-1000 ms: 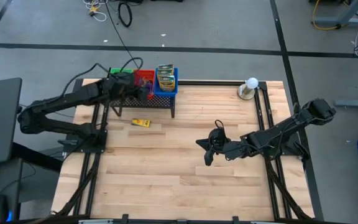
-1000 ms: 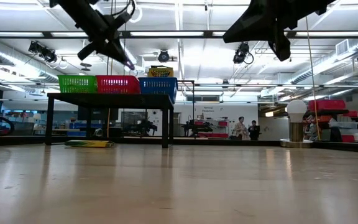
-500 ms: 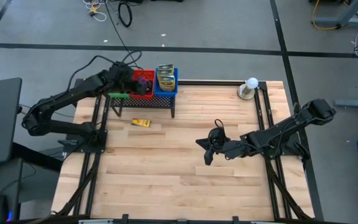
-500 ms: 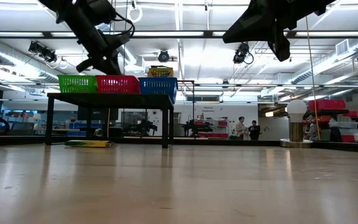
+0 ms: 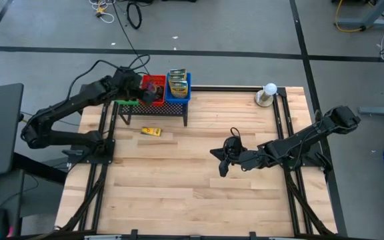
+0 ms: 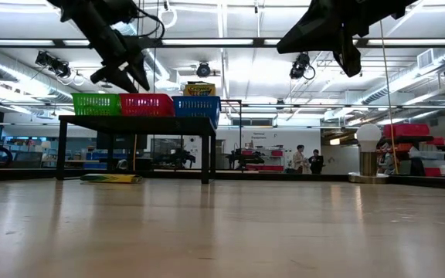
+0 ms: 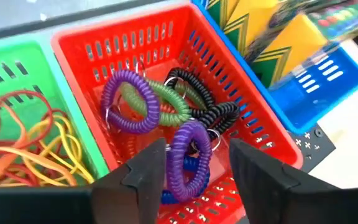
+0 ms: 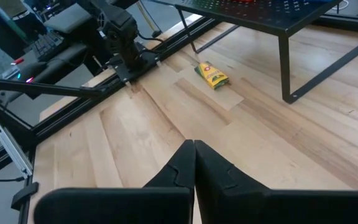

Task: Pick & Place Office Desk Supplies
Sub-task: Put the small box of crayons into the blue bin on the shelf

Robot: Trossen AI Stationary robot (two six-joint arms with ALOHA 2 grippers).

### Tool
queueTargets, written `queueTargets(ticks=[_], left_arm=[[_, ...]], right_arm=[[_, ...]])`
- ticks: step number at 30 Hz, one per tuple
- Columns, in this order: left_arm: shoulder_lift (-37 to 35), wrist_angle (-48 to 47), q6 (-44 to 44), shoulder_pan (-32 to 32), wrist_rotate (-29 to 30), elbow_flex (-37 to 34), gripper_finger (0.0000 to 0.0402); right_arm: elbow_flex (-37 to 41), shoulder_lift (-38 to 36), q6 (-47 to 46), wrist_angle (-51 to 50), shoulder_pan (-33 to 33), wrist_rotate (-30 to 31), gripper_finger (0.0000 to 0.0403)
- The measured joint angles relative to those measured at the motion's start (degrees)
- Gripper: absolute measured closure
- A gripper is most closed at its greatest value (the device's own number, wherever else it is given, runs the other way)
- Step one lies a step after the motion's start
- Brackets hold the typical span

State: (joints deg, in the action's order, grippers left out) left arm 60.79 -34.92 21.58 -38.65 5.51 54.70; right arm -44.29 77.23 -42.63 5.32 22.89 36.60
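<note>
Most of the wooden table point(image 5: 199, 173) lies bare, with wide room to move across its near half and middle. At the far left edge stands the black wire-mesh rack point(image 6: 134, 122), carrying three baskets in a row: green point(image 7: 17, 81), red point(image 7: 185, 43) and blue point(image 7: 328, 81). The left gripper point(image 7: 194, 165) hangs just above the red basket with its fingers spread and nothing between them. Below it in that basket lie coiled loops point(image 7: 188, 155), purple, green, black and blue. Thin rubber bands point(image 7: 30, 149), red, orange and yellow, fill the green basket, and yellow-green crayon boxes point(image 7: 272, 37) stand in the blue one. One more crayon box point(image 5: 151, 131) lies flat on the table just near of the rack. The right gripper point(image 8: 194, 163) waits over mid-table, pressed together and, as far as I can tell, empty. A white ball on a round base point(image 5: 269, 93) sits at the far right corner.
</note>
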Motion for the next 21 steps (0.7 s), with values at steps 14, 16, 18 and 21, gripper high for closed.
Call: queueTargets(ticks=[14,16,18,21], left_arm=[[-5.7,-5.7,-18.7,8.3,-6.2,5.9,0.0257],[-5.7,-5.5,-18.7,11.5,-7.2,5.7,0.0274],[-5.6,-5.5,-17.9,15.4,-7.3,4.4,0.0292],[-5.3,-5.3,-18.1,22.0,-7.3,0.2,0.0324]], right_arm=[[0.0,0.0,0.2,0.0,-3.9,-0.1,0.0398],[0.0,0.0,1.1,-0.1,-4.1,-0.1,0.0398],[0.0,0.0,1.5,-0.1,-4.2,-0.1,0.0398],[0.0,0.0,1.5,-0.1,-4.2,0.7,0.0398]])
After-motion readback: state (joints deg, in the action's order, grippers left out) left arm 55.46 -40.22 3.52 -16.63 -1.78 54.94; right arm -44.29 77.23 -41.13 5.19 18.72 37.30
